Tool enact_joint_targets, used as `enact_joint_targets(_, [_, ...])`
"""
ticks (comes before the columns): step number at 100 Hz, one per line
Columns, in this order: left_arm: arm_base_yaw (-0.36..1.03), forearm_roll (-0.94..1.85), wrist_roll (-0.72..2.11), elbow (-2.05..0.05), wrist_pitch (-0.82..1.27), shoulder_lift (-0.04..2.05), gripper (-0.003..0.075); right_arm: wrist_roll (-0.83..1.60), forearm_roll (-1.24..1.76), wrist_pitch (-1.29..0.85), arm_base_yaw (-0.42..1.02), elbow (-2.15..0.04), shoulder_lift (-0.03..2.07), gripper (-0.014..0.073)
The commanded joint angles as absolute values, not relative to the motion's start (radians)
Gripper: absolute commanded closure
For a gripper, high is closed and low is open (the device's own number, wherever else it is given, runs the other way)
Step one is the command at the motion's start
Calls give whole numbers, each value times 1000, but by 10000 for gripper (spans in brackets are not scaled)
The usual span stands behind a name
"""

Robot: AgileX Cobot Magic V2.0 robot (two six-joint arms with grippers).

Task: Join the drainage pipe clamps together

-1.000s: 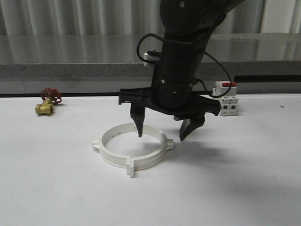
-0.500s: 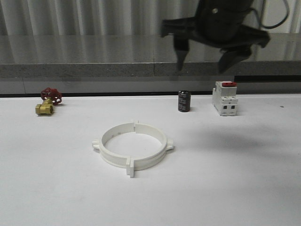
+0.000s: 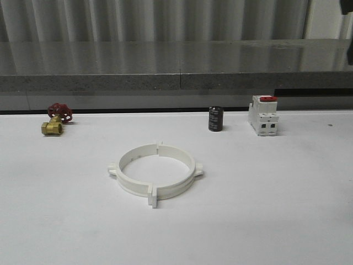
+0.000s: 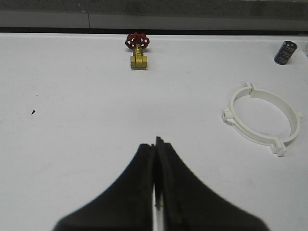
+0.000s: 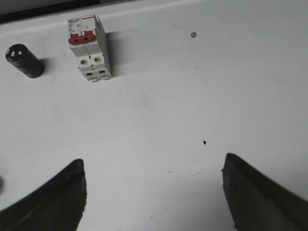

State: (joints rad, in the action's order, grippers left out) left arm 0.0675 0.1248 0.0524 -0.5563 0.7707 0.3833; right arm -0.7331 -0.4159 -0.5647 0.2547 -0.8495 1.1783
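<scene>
The two white drainage pipe clamps [image 3: 175, 189] lie flat on the white table, set end to end as one ring with their tabs meeting at the front and back. In the left wrist view the ring [image 4: 250, 136] lies off to one side, well ahead of my left gripper [image 4: 155, 142]. That gripper is shut, with nothing between its fingers. My right gripper [image 5: 153, 161] hangs open above bare table, with nothing in it, and the ring is outside its view.
A brass valve with a red handwheel [image 3: 55, 120] sits at the back left. A black cylinder [image 3: 215, 118] and a white switch with a red top [image 3: 263, 116] stand at the back right. A grey ledge runs behind the table.
The right arm, its gripper open over the ring a second ago, has lifted up and to the right, almost out of the front view. The ring has not moved.
</scene>
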Motion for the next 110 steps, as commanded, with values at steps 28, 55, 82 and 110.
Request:
enact_joint_targets(28, [66,142,50,-583,707,391,741,-721,-487,-565,246,-603,759,25])
enact_joint_targets(55, [66,142,50,-583,707,391,741,-721,-522,-708,246,-521,539,489])
enact_joint_targets(82, [66,142,50,-583,707,391,741,-721,-543,-714,246,-520,508,662])
enact_joint_targets(110, [66,142,50,-583,707,391,741,-721,-543,-714,246,-520,508,662])
